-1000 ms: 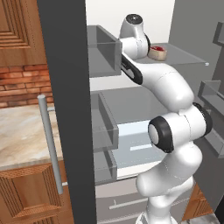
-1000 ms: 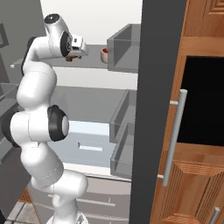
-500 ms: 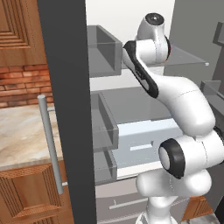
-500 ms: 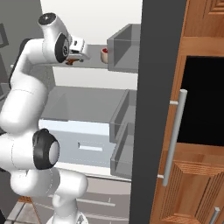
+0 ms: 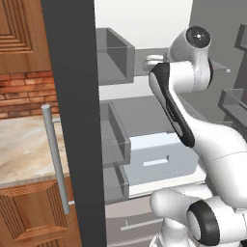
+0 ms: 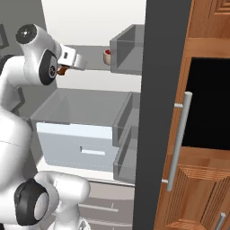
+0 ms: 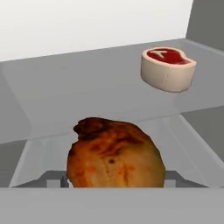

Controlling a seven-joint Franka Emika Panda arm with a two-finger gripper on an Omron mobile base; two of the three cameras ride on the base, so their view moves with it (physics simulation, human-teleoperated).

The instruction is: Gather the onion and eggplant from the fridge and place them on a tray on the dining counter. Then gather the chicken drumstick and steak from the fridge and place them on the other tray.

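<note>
Vs. the frame a second ago: your arm has swung its upper links right in the left base view and rolled; base cams unchanged, so the fridge (image 5: pixel 72 120) itself hasn't shifted. The steak was visible past the wrist in that view before then; the arm now covers it there.

Left to right, right base view: the gripper (image 6: pixel 64 71) sits at the left end of the upper shelf (image 6: pixel 96 65), with an orange-brown sliver showing just below the white hand. Further right on the same shelf, the steak (image 6: pixel 108 55) lies near the grey door bin (image 6: pixel 128 49), apart from the hand.

Hand: partly open, approx. mid-range. Hand view shows the chicken drumstick (image 7: pixel 114 155) close up between where the fingers would be, dark end up-left, sitting off the shelf surface behind it. Looks carried, but finger contact is hidden, so you can't confirm grip from these frames. The steak (image 7: pixel 168 68) lies behind, upper right, flat on the shelf, well clear.

Labels/writing: none legible on any item.
</note>
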